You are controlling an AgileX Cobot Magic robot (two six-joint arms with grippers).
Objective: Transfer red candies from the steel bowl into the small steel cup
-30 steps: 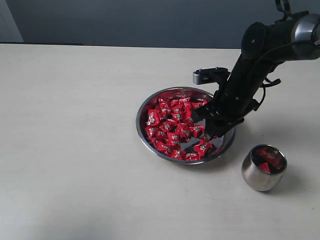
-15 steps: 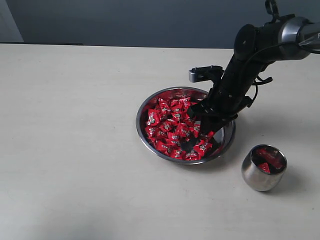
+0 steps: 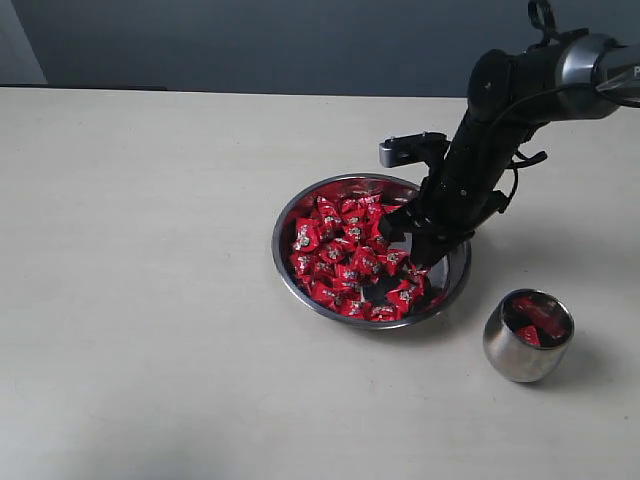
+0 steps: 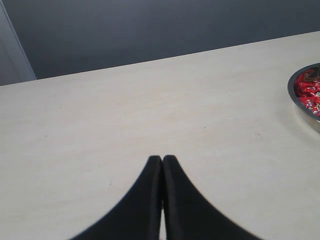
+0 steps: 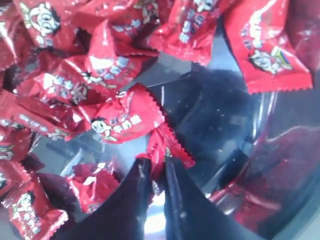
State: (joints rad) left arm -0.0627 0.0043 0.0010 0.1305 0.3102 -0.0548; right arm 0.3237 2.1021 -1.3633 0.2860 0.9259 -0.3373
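Right gripper [image 5: 156, 172] low in right side of steel bowl [image 3: 278, 250], clenched on wrapper end of one red candy [image 5: 162, 145]; other red candies [image 3: 340, 250] heaped to its left. Small steel cup [image 3: 505, 355] near-right of pincer, apart from bowl, few candies inside. Right arm [image 3: 500, 120] slanting down from far right. Left gripper [image 4: 162, 161] closed, empty, above table [image 4: 100, 100], well apart; right arm nearer cup.

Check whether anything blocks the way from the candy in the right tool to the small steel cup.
Nothing visible blocks it. The right tool pinches a red candy by its wrapper inside the steel bowl; the small steel cup stands apart beside it, mouth open. Only the bowl's own rim lies between.
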